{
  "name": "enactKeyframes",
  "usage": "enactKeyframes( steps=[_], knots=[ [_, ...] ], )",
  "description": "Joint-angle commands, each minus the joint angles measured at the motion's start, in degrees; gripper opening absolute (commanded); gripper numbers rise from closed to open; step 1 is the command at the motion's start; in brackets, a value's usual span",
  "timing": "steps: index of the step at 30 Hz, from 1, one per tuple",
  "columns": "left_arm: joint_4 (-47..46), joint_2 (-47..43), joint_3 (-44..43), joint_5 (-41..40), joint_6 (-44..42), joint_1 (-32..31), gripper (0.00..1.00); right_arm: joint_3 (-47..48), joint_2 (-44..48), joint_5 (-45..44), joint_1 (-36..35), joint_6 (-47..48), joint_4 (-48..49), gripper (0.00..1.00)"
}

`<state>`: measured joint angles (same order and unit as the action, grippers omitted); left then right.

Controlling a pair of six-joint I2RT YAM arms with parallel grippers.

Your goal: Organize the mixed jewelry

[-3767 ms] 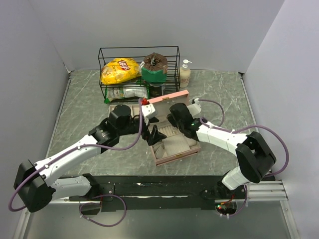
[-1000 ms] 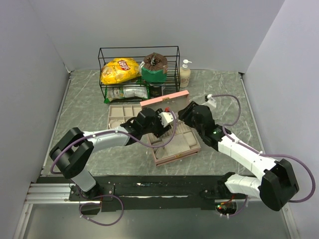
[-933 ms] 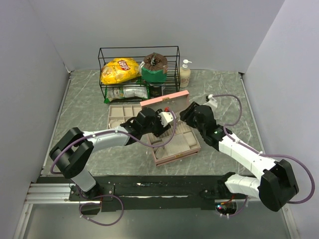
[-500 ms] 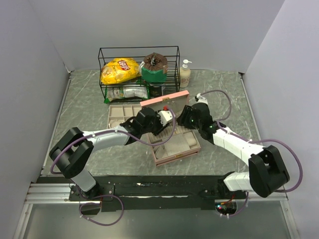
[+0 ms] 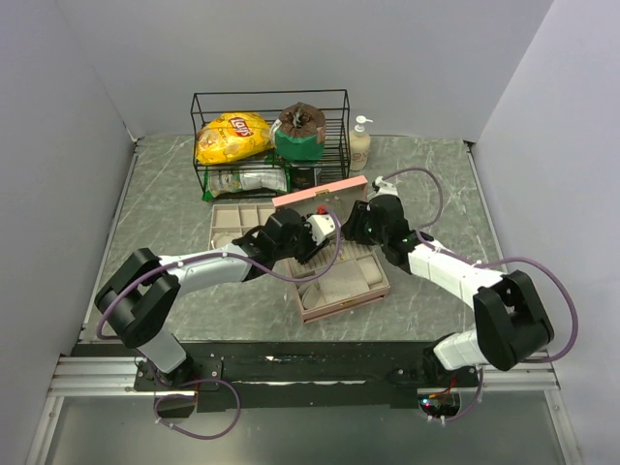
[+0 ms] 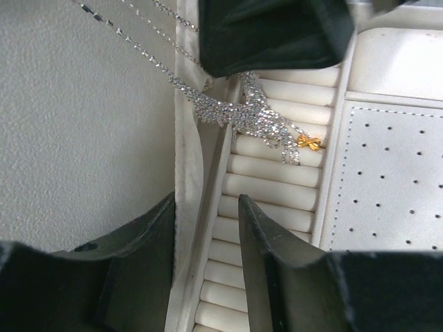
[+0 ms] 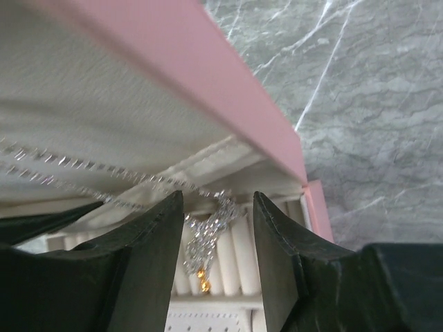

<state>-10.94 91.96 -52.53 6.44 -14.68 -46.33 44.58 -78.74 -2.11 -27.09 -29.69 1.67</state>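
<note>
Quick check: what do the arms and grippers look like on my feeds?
The left arm and right arm match: white links, bulky black joints, looping purple cables. The left gripper and right gripper each have two dark matte fingers with pointed tips.

Obstacles: lid (image 5: 320, 193) stands tilted up behind box (image 5: 344, 291) and shuts off approach from the far side. At the box's back edge, the left gripper (image 6: 205, 202) and right gripper (image 7: 218, 200) sit close together. One right finger (image 6: 270, 31) hangs just over the chain (image 6: 239, 111), blocking that end of the ring rolls (image 6: 277, 183). Both pairs of jaws stand apart with narrow gaps.

Basket (image 5: 271, 136) and bottle (image 5: 360, 145) line the far side of the table (image 5: 155, 213). Tray (image 5: 235, 221) is just left of the lid, with the left arm (image 5: 208, 263) across its near edge.

Free room: near half of the box is uncovered from above. There is bare table left of the tray and beyond the right arm (image 5: 441, 269).
</note>
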Motion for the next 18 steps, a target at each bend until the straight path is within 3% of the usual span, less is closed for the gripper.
enactKeyframes(
  steps=[1,8,14,18],
  knots=[
    [3.47,-2.49,-0.82,2.61,1.14,-0.26,0.44,2.8,-1.94,0.43,0.55,2.71,3.15,0.51],
    [4.7,-2.93,-0.82,2.88,0.97,-0.26,0.43,1.75,-3.97,1.75,0.81,2.71,5.53,0.43],
    [5.05,-3.02,-0.73,2.97,0.97,-0.26,0.43,0.07,-3.53,3.87,0.81,2.8,6.58,0.3],
    [5.31,-2.84,-0.9,2.88,0.97,-0.26,0.43,-1.24,-2.65,4.92,0.81,2.62,7.29,0.16]
  ],
)
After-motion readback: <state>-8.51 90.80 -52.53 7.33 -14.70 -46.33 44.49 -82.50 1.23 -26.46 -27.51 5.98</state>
